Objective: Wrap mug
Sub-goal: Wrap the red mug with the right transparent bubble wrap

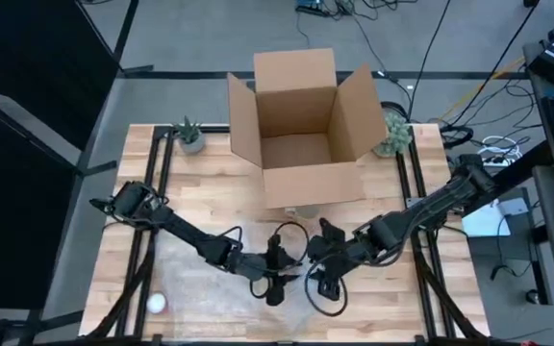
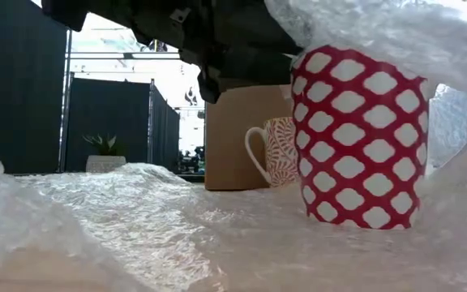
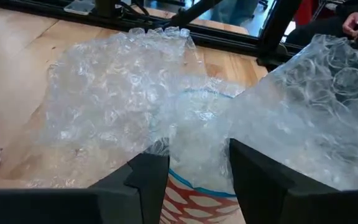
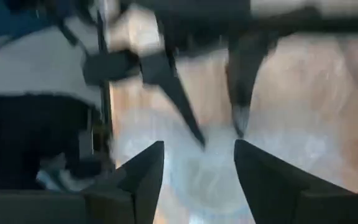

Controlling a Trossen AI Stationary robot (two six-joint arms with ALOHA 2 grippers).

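Counter (image 1: 200, 192): wooden, butcher-block top. Box (image 1: 301, 125): open cardboard, flaps up, at the far middle. Wrap (image 3: 110, 106): clear bubble sheet spread across the near counter, one edge lifted over the mug. Mug (image 2: 357, 138): red with white pattern, upright on the wrap (a second patterned mug (image 2: 272, 152) stands by the box). Left end effector (image 3: 194, 168): fingers apart, wrap between them above the mug. Right end effector (image 4: 194, 168): fingers apart, empty, beside the left.

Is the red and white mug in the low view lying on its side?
No, the red and white mug stands upright on the bubble wrap, with more wrap draped over its top.
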